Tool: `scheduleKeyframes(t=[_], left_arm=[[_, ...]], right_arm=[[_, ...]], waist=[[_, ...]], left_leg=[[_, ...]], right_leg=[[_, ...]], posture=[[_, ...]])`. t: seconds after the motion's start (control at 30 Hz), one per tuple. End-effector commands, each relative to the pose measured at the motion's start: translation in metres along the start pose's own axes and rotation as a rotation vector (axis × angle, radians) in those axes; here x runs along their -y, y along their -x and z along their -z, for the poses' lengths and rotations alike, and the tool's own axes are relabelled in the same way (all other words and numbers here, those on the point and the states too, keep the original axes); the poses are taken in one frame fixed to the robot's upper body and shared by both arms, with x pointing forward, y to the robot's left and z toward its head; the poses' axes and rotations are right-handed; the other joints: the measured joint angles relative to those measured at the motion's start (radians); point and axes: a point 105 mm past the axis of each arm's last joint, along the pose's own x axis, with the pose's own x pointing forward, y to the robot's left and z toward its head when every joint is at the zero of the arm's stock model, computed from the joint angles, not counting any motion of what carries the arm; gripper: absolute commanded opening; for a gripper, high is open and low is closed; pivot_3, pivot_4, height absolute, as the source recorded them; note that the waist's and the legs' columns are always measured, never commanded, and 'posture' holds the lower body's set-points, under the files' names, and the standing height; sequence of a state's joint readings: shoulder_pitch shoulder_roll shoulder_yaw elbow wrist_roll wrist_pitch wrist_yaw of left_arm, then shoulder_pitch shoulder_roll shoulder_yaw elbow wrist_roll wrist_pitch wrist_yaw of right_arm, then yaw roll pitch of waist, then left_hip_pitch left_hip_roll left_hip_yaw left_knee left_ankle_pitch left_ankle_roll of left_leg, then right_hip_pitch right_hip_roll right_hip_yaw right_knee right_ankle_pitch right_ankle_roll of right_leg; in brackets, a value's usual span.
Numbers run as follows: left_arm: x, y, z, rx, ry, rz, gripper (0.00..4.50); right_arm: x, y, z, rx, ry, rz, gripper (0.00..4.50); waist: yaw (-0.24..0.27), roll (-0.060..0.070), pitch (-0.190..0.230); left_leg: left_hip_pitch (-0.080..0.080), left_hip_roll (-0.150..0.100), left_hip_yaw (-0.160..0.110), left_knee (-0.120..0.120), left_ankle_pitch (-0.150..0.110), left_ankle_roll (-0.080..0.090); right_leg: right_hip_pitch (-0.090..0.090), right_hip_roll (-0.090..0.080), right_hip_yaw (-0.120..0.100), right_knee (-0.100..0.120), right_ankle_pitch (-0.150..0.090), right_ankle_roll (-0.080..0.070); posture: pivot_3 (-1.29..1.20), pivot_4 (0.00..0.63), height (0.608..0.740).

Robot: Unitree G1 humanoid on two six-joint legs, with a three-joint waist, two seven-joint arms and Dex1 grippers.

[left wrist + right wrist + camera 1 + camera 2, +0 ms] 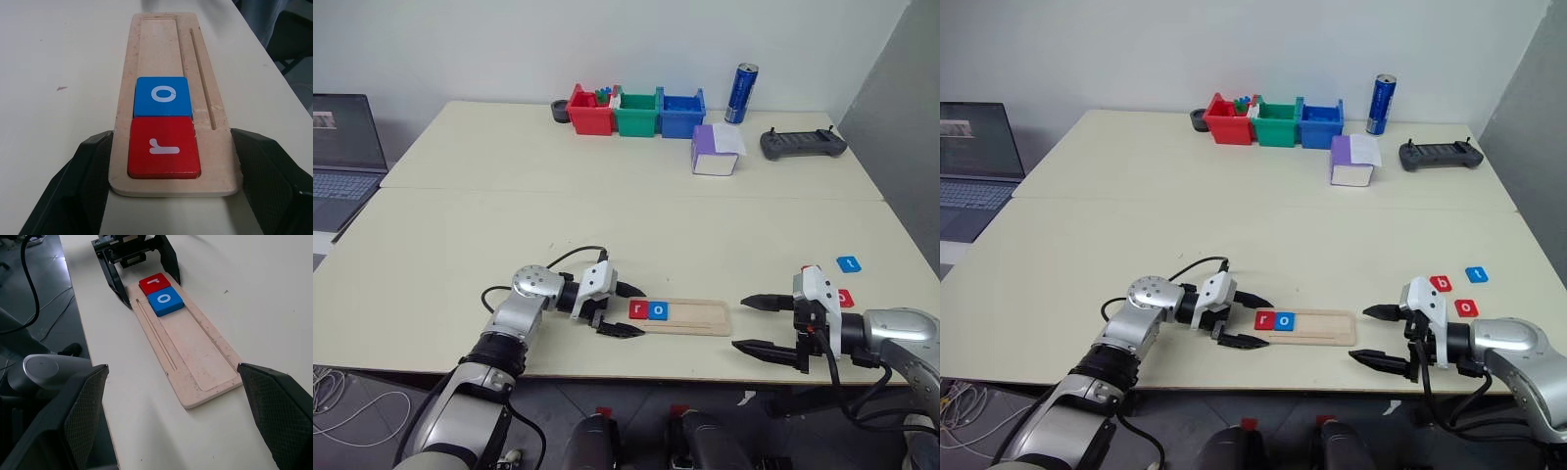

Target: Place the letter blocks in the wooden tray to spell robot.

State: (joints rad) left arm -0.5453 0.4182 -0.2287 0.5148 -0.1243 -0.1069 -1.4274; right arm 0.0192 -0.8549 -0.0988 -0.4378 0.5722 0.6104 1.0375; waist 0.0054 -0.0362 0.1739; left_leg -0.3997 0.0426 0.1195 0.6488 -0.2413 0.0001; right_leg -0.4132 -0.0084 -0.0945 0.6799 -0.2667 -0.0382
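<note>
The wooden tray [700, 313] lies near the table's front edge. A red r block [637, 310] and a blue o block [659, 310] sit side by side at its left end; the rest of the groove [195, 347] is bare. My left gripper [1269, 321] is shut on that left end, one finger [93, 166] on each long side. My right gripper [741, 323] stands wide open just past the tray's right end, with nothing between its fingers. Behind it on the table lie a red b block [1441, 284], a blue t block [1476, 274] and a red o block [1466, 307].
At the back stand a red bin [590, 113], a green bin [636, 115] and a blue bin [681, 114], with a blue can [741, 93], a purple-and-white box [715, 152] and a black controller [803, 143]. A laptop [342, 157] sits far left.
</note>
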Motion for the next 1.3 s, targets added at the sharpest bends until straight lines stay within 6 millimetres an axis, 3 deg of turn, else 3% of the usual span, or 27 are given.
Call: scheduleKeyframes(t=[0.03, 0.33, 0.4, 0.47, 0.63, 0.8, 0.9, 1.0, 1.1, 1.2, 1.3], left_arm=[[0.001, -0.005, -0.001, 0.002, 0.003, -0.014, 3.38], [-0.006, -0.004, -0.007, 0.019, -0.009, -0.056, 3.38], [-0.009, -0.003, -0.008, 0.014, 0.001, -0.058, 4.1], [-0.011, -0.001, -0.009, 0.015, 0.022, -0.069, 4.46], [-0.011, 0.008, -0.021, 0.036, 0.001, -0.04, 4.46], [-0.006, 0.025, -0.026, 0.012, -0.048, -0.035, 4.46], [-0.006, 0.04, -0.028, 0.028, -0.062, -0.08, 4.46], [-0.001, 0.054, -0.035, 0.099, -0.083, -0.12, 4.46], [0.011, 0.069, -0.037, 0.152, -0.109, -0.146, 4.46], [0.027, 0.078, -0.037, 0.167, -0.104, -0.134, 4.46], [0.03, 0.089, -0.038, 0.169, -0.12, -0.168, 4.46]], right_arm=[[-0.002, 0.004, -0.011, 0.02, 0.055, 0.009, 4.5], [-0.003, 0.002, -0.011, 0.028, 0.032, 0.008, 4.5], [-0.003, 0.002, -0.011, 0.027, 0.029, 0.008, 4.5], [-0.002, 0.002, -0.011, 0.028, 0.026, 0.014, 4.5], [0.007, 0.01, -0.011, 0.038, 0.015, 0.072, 4.5], [0.044, 0.032, -0.024, 0.155, 0.009, 0.33, 4.5], [0.078, 0.055, -0.032, 0.299, -0.064, 0.608, 4.5], [0.095, 0.068, -0.018, 0.301, -0.112, 0.809, 4.5], [0.108, 0.076, 0.013, 0.229, -0.173, 0.976, 4.5], [0.114, 0.075, 0.03, 0.196, -0.21, 1.04, 4.5], [0.119, 0.075, 0.033, 0.228, -0.243, 1.064, 4.5]], waist=[[0.0, 0.0, 0.0], [0.0, 0.0, 0.0], [0.0, 0.0, 0.0], [0.0, 0.0, 0.0], [-0.001, -0.001, 0.0], [-0.002, -0.001, 0.0], [-0.004, 0.0, 0.0], [-0.005, 0.0, 0.0], [-0.005, 0.0, 0.0], [-0.008, 0.001, 0.0], [-0.007, 0.001, 0.0]], left_leg=[[0.0, 0.0, 0.0, 0.0, 0.0, 0.0], [0.0, 0.0, -0.001, 0.0, 0.0, 0.0], [0.0, 0.0, -0.001, 0.0, 0.0, 0.0], [0.0, 0.0, -0.001, 0.0, 0.0, 0.0], [0.0, 0.0, -0.001, 0.0, 0.0, 0.0], [0.0, 0.0, -0.002, -0.001, 0.0, 0.0], [0.0, 0.0, -0.001, -0.001, 0.0, 0.0], [0.001, 0.001, -0.001, -0.001, 0.0, -0.001], [0.001, 0.001, -0.001, -0.002, 0.001, -0.001], [0.001, 0.001, -0.001, -0.002, 0.0, -0.001], [0.001, 0.001, 0.0, -0.002, 0.001, -0.001]], right_leg=[[0.0, 0.0, 0.0, 0.0, 0.0, 0.0], [0.001, 0.0, -0.001, 0.0, 0.0, 0.0], [0.001, 0.0, -0.001, 0.0, 0.0, 0.0], [0.001, 0.0, -0.001, 0.0, 0.0, 0.0], [0.001, 0.0, -0.002, 0.0, 0.0, 0.0], [0.001, 0.0, -0.002, 0.0, 0.0, 0.0], [0.001, 0.0, -0.001, 0.0, 0.0, 0.0], [0.001, 0.0, -0.001, 0.0, 0.0, 0.0], [0.0, 0.0, -0.001, 0.0, -0.001, -0.001], [0.0, 0.0, 0.0, 0.0, -0.001, -0.001], [0.0, 0.0, 0.0, 0.0, -0.001, -0.001]], posture=[[0.0, 0.15, 0.74], [0.0, 0.15, 0.74], [0.0, 0.15, 0.74], [0.0, 0.15, 0.74], [0.0, 0.15, 0.74], [0.0, 0.15, 0.74], [0.0, 0.15, 0.74], [0.0, 0.15, 0.74], [0.0, 0.15, 0.74], [0.0, 0.15, 0.74], [0.0, 0.15, 0.74]])
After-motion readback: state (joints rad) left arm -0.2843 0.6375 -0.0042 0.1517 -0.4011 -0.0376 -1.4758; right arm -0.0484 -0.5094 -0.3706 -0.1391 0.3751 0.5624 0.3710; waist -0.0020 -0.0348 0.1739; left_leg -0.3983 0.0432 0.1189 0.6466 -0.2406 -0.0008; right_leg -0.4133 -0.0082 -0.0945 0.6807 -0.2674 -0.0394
